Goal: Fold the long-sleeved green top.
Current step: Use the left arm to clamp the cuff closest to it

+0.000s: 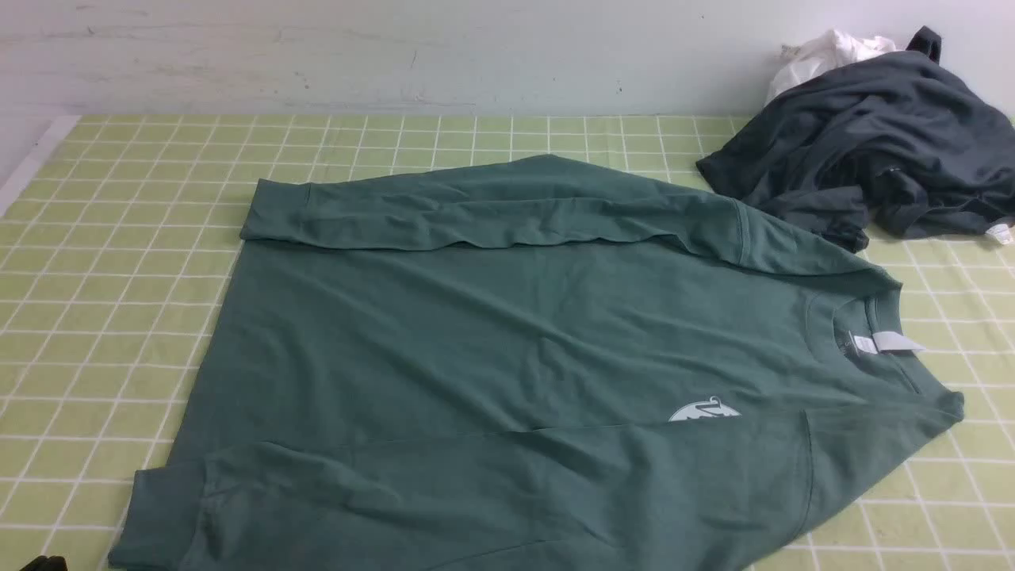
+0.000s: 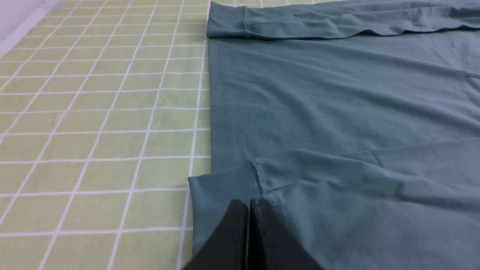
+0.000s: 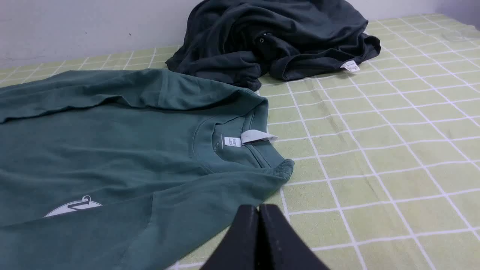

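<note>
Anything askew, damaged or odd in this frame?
Nothing damaged or spilled. The green top lies flat, sleeves folded in; its white neck label flips outward. A dark grey garment sits crumpled at the far right, a white cloth behind it.

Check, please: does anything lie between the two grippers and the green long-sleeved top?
Nothing visible does. The left gripper, shut, is at a cuff of the green top; the right gripper, shut, is over bare tablecloth beside its shoulder. The dark grey garment lies farther back on the right, not between.
</note>
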Available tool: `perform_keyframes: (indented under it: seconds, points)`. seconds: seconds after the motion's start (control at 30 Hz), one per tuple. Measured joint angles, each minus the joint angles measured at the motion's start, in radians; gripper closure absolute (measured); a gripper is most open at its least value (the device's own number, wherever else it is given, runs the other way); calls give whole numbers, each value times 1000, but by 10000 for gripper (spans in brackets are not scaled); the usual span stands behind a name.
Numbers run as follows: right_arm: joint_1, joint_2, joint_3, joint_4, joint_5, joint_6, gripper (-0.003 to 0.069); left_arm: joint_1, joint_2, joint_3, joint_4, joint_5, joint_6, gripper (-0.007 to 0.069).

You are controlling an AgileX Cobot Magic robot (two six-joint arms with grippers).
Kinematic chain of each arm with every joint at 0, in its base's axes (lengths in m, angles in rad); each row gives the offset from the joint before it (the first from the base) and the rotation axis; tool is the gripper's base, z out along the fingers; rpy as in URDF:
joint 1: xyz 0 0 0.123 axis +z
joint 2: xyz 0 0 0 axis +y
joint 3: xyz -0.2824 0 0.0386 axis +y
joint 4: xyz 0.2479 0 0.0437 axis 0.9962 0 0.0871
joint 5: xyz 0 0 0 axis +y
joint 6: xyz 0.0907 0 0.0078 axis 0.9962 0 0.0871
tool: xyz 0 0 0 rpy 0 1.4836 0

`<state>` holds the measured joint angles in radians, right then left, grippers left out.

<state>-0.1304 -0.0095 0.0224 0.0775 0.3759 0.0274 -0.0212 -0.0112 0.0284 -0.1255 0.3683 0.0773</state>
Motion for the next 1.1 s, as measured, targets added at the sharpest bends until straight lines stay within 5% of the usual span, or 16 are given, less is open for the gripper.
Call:
perform_keyframes:
  seconds: [1.1]
  points:
    - [0,0,0,1,0,0,669,0,0,0,14,-1,1,629]
